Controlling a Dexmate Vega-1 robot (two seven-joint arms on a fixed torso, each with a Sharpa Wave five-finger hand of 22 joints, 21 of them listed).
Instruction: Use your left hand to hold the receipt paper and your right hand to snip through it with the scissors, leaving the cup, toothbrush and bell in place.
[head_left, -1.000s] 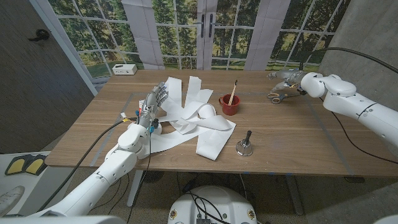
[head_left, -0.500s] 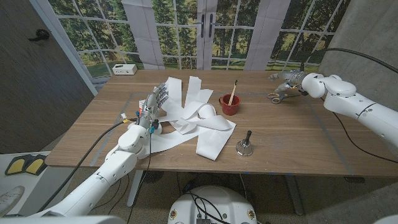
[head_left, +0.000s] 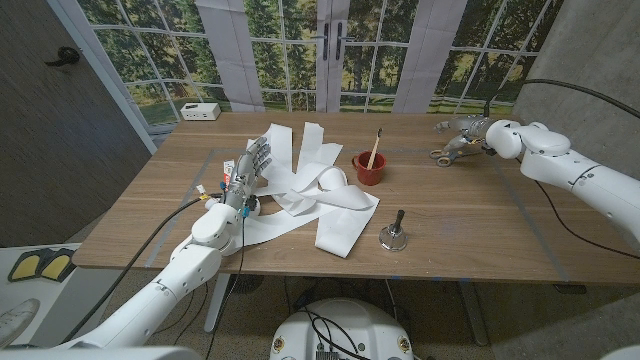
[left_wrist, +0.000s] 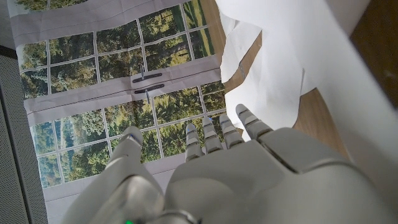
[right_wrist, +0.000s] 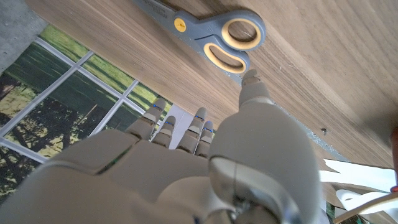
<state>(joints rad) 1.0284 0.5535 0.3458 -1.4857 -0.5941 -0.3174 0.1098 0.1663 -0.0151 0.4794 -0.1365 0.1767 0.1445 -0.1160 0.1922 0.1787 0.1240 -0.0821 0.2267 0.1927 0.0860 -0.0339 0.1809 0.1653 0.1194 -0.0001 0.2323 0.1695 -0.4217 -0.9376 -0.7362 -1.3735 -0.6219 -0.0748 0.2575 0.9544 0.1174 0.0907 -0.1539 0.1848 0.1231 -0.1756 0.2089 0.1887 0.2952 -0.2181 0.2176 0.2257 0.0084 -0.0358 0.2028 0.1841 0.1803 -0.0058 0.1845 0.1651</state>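
Paper: receipt paper (head_left: 320, 190) lies in long white curled strips, loosely piled across the table's middle.
Scissors: scissors (right_wrist: 211, 31) with grey handles and yellow-lined loops lie flat at the far right.
Right hand: right hand (head_left: 458, 131) is just beside them, fingers apart, holding nothing.
Left hand: left hand (head_left: 246, 168) has fingers spread, over the paper's left edge.
Table: wooden table (head_left: 480, 215), visible grain.
Around: red cup (head_left: 369, 168) with toothbrush (head_left: 375, 147); small metal bell (head_left: 391, 234) near the strips.

Wooden table (head_left: 480, 225), forest-view window backdrop (head_left: 300, 50), dark wall (head_left: 50, 120), small white box (head_left: 201, 111)
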